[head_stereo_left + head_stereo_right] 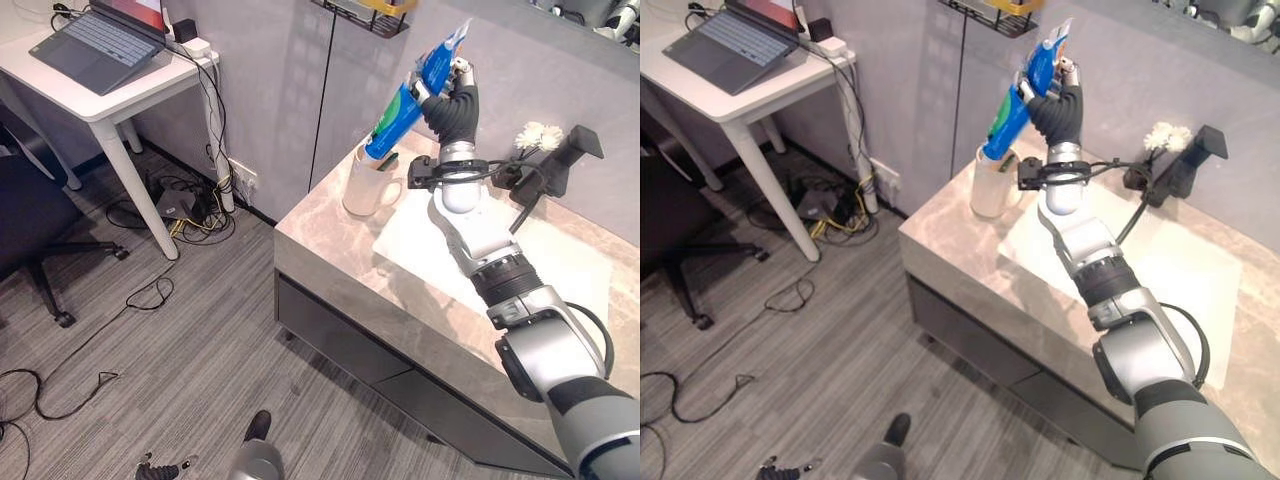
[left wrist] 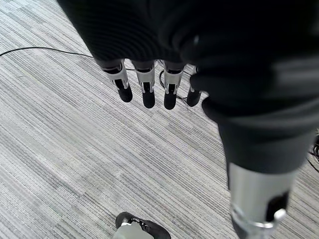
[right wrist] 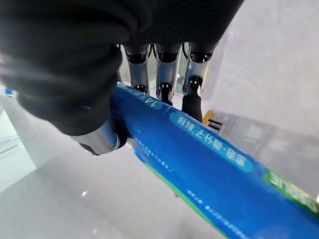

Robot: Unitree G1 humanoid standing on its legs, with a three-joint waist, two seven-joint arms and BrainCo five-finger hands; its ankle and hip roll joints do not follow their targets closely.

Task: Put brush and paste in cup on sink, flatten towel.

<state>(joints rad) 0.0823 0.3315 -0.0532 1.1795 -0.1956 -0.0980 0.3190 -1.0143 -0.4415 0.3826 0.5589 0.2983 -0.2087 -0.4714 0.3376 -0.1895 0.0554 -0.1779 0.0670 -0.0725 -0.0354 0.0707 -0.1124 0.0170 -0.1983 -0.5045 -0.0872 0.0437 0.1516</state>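
Right wrist view: right hand point(image 3: 99, 99) fingers curled round paste tube point(image 3: 209, 164), cap end cut off.

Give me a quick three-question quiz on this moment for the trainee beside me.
1. True or false: the right hand holds the toothpaste tube.
2. Where does the tube's lower end point? A) at the white cup B) at the laptop C) at the floor
3. Fill in: the left hand hangs over the ____ with straight fingers.

Key: 1 true; 2 A; 3 floor
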